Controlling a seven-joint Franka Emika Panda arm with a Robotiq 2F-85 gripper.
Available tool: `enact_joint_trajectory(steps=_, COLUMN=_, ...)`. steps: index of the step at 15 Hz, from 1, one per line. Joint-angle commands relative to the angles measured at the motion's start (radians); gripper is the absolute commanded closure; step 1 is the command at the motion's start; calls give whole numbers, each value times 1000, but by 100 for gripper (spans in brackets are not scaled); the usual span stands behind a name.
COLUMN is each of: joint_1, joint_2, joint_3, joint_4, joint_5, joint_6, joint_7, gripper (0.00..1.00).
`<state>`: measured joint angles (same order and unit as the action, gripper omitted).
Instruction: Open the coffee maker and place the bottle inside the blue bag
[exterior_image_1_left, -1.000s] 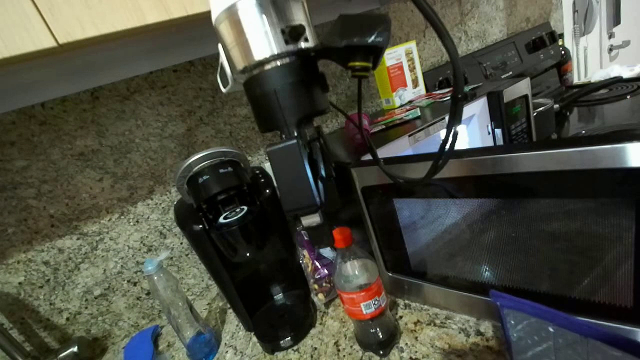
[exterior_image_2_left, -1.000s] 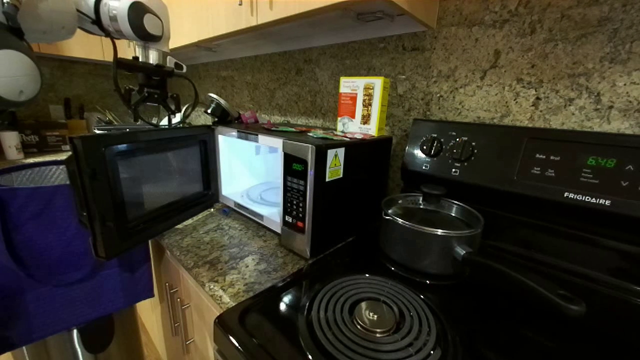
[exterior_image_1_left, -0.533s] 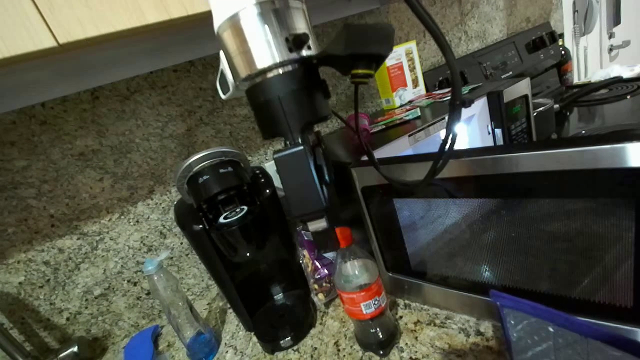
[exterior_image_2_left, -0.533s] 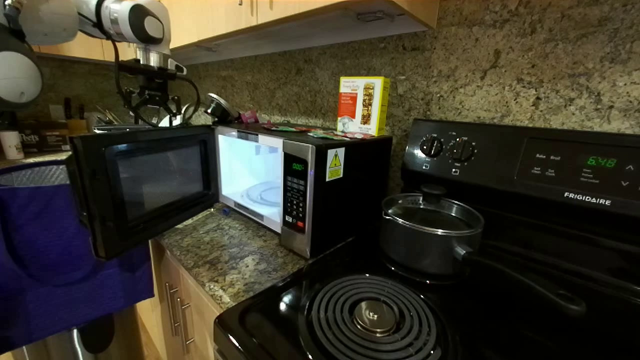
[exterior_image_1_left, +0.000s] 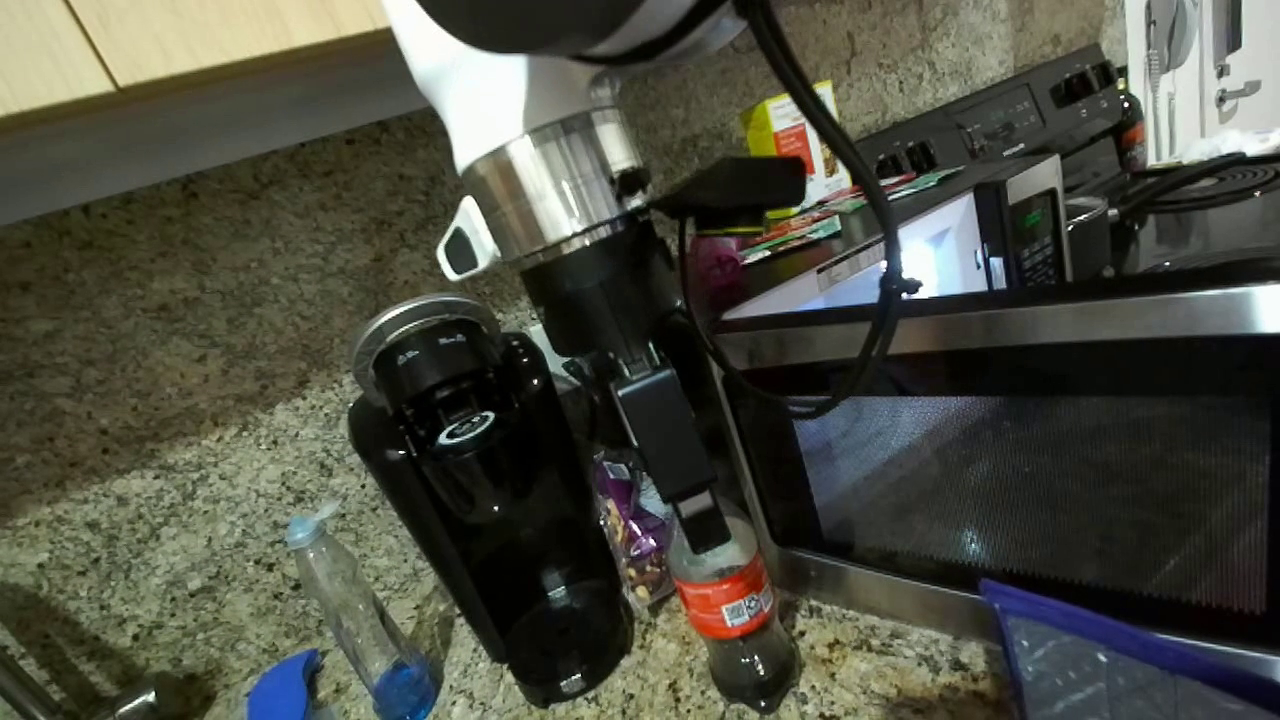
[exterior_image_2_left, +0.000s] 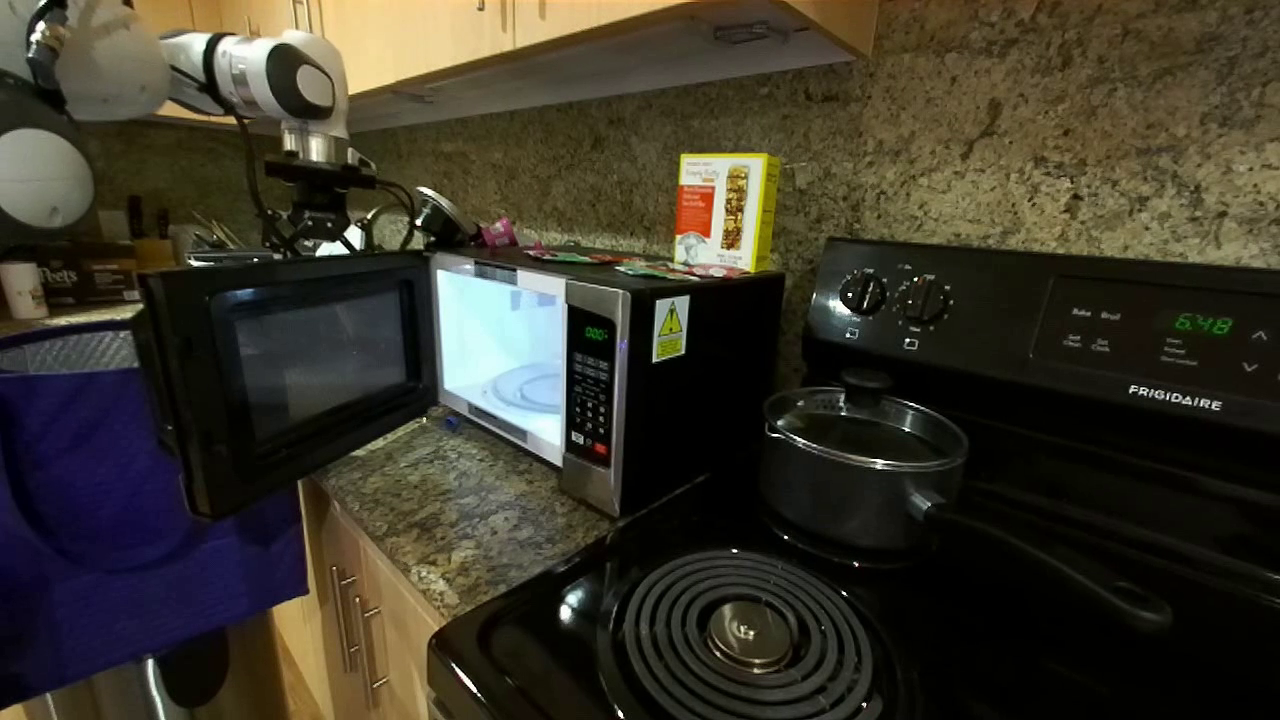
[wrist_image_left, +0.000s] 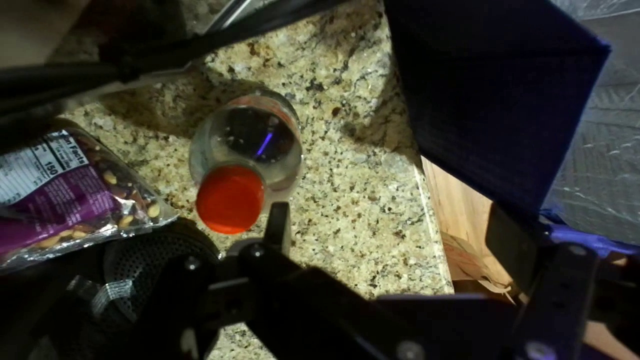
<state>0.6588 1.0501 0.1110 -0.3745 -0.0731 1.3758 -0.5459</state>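
On the granite worktop, set back from its front edge: one bottle of dark cola, upright, red-labelled. It stands between the coffee maker and the swung-out door of the microwave, outside the blue bag.

Gripper: one, black, pointing down over the worktop. Fingers spread wide; stone and the worktop's front edge show between them. In the wrist view the bottle's red cap lies just beside one finger, outside the gap; whether finger and bottle touch cannot be told. In an exterior view a finger crosses before the bottle's neck, and the cap is hidden.

Coffee maker: tall, glossy black, ringed lid tilted up.

Blue bag: dark fabric, just beyond the worktop's front edge.

Snack bag: purple and clear, nuts within, beside the bottle on the side toward the back edge.

Clear bottle: pale blue cap, blue at the base, on the coffee maker's other side.

Microwave: lit inside, along the worktop edge beside the stove.
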Motion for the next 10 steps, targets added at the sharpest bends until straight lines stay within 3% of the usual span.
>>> enact_joint_trajectory(steps=1, joint_1=19, joint_2=6, joint_3=-26, joint_4=29, joint_5=-49, joint_6=64, joint_7=-33, gripper=0)
enact_joint_trajectory(steps=4, joint_1=21, joint_2=-10, joint_3=-37, joint_4=-11, joint_5=-63, joint_6=133, joint_7=-38, gripper=0)
enact_joint_trajectory(steps=10, joint_1=17, joint_2=8, joint_3=-69, joint_4=-2, joint_5=-95, joint_6=110, joint_7=-35, gripper=0)
